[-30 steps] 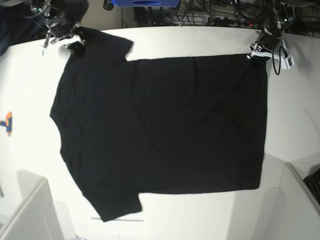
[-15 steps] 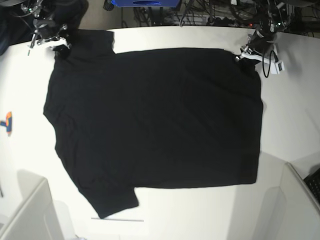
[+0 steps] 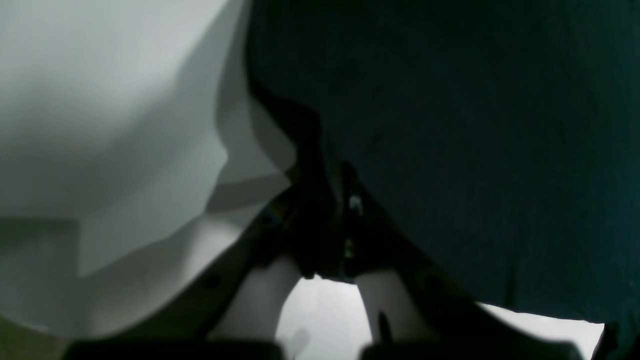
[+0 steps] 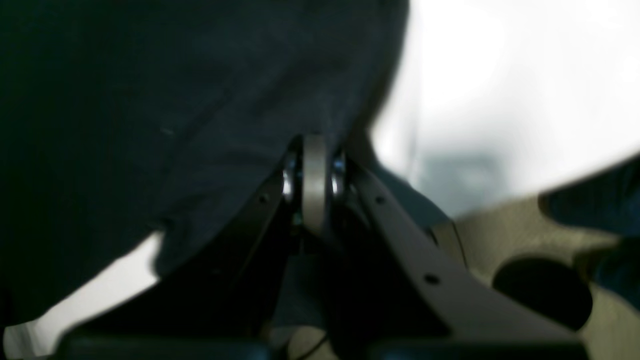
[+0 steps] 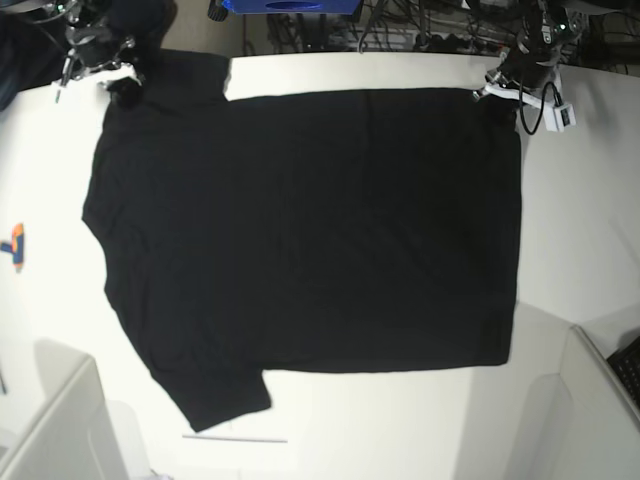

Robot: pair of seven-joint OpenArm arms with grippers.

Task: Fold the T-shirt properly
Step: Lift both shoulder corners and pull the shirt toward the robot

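The T-shirt [image 5: 310,225] is spread out with its far edge held up off the white table [image 5: 400,425], plain black side up, collar end to the left and hem to the right. My left gripper [image 5: 492,95] is shut on the far right hem corner; in the left wrist view its jaws [image 3: 325,210] pinch black cloth [image 3: 475,125]. My right gripper [image 5: 120,83] is shut on the far left shoulder by the sleeve; the right wrist view shows its closed jaws [image 4: 315,175] under dark fabric [image 4: 150,125]. Both grips are above the table's far edge.
A small orange and blue object [image 5: 13,245] lies at the table's left edge. White panels stand at the near left [image 5: 60,430] and near right [image 5: 590,410] corners. Cables and a blue box [image 5: 290,6] crowd the space behind the table.
Both grippers have pulled the shirt's far edge toward the back of the table. The cloth has slid away from the near edge and its far edge now lies straighter.
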